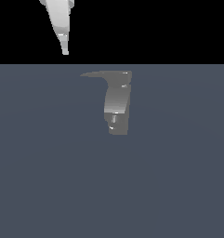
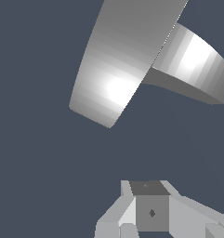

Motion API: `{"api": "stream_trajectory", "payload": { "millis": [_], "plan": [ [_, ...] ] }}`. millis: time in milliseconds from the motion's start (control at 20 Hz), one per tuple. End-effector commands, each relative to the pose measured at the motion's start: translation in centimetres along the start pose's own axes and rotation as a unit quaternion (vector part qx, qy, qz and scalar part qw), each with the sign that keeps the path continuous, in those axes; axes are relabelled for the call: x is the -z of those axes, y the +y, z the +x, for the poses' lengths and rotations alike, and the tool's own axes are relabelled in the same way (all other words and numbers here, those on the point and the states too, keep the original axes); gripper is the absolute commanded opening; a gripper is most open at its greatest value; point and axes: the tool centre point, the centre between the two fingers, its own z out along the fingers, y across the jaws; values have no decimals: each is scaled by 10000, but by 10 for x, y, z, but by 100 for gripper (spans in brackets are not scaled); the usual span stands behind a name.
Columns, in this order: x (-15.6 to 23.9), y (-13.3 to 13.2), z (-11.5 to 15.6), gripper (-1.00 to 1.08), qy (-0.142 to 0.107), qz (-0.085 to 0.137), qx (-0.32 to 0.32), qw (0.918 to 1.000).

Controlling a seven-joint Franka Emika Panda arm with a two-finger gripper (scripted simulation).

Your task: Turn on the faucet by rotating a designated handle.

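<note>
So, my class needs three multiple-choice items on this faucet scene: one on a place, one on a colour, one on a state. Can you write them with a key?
1. From the top of the faucet, the handle points toward: A the exterior view's left; B the exterior view's right; C straight down.
2. The faucet is: A red; B grey; C green.
3. The gripper is: A clamped on the handle; B resting on the faucet's base; C apart from both.
Key: 1 A, its tapered tip lies leftward. 2 B, the body is shiny grey. 3 C, bare background separates gripper and faucet.
</note>
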Motion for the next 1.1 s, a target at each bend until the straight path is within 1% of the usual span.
{"api": "stream_trajectory", "payload": {
  "millis": [0, 250, 550, 800, 1050],
  "plan": [
    [-9, -14, 8, -100, 4, -8, -317, 9995],
    [-28, -42, 30, -100, 6, -27, -1003, 9950],
    [-49, -71, 61, -100, 6, -47, -1793, 9838],
    [-62, -87, 82, -100, -1, -57, -2289, 9734],
    [-71, -96, 98, -100, -9, -63, -2622, 9650]
  ]
}}
